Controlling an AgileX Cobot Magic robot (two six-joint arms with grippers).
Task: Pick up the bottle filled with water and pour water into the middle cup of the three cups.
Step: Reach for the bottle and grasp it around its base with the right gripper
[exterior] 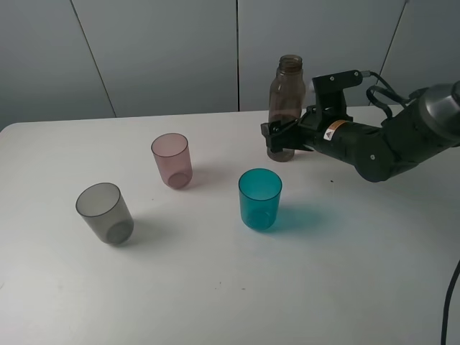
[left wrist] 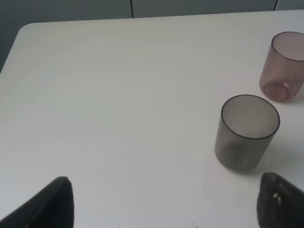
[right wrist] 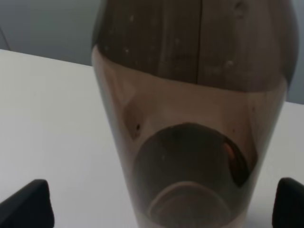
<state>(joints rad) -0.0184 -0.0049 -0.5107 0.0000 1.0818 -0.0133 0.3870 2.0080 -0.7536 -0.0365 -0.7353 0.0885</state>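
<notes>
The smoky-brown bottle (exterior: 286,100) stands upright and capless at the back right of the white table (exterior: 215,287). My right gripper (exterior: 282,140) is open, its jaws on either side of the bottle's lower part. In the right wrist view the bottle (right wrist: 190,142) is between the fingertips (right wrist: 23,204), with a gap on each side. The pink middle cup (exterior: 172,159) stands to the bottle's left, between the grey cup (exterior: 105,213) and the teal cup (exterior: 259,198). My left gripper (left wrist: 164,204) is open and empty, near the grey cup (left wrist: 247,133) and the pink cup (left wrist: 284,66).
The teal cup stands just in front of the bottle and my right arm. Grey wall panels (exterior: 165,50) rise behind the table's back edge. The left arm does not show in the exterior high view.
</notes>
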